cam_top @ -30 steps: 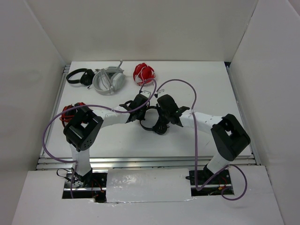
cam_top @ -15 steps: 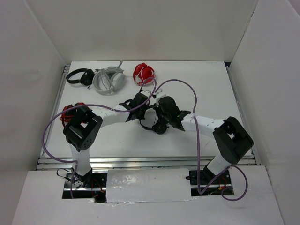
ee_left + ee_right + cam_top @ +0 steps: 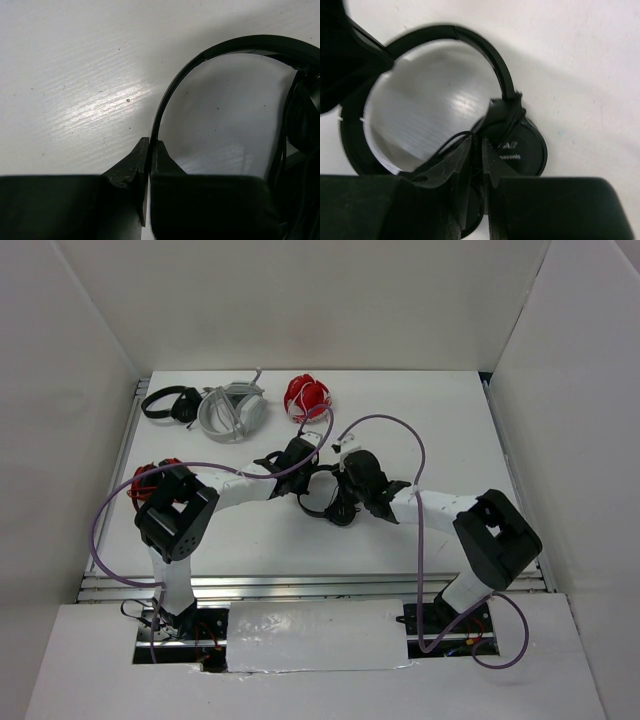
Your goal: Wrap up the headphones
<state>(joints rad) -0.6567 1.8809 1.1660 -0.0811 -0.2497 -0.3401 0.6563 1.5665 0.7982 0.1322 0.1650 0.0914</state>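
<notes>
headphones (image 3: 322,508): small, black, mid-table (image 3: 440,420), between the two grippers
headband (image 3: 250,44): thin glossy arc
earcup (image 3: 520,150): round, black, faint lettering on its face
cable (image 3: 455,136): thin, black, curving from beside the earcup to the right fingers
left gripper (image 3: 149,147): clamped tight on the headband
right gripper (image 3: 476,145): above the earcup, only a narrow slit between the jaws; cannot tell if the cable is pinched

White surface (image 3: 440,440), faintly scratched. Resting on it between left tool (image 3: 149,148) and right tool (image 3: 477,150): the headphones (image 3: 320,510). Just beyond both tools, a red bundle (image 3: 307,396). Farther left of left tool, grey-white pair (image 3: 232,412) just beside black pair (image 3: 165,403). Well to the left of left tool, second red bundle (image 3: 148,477), half hidden.
</notes>
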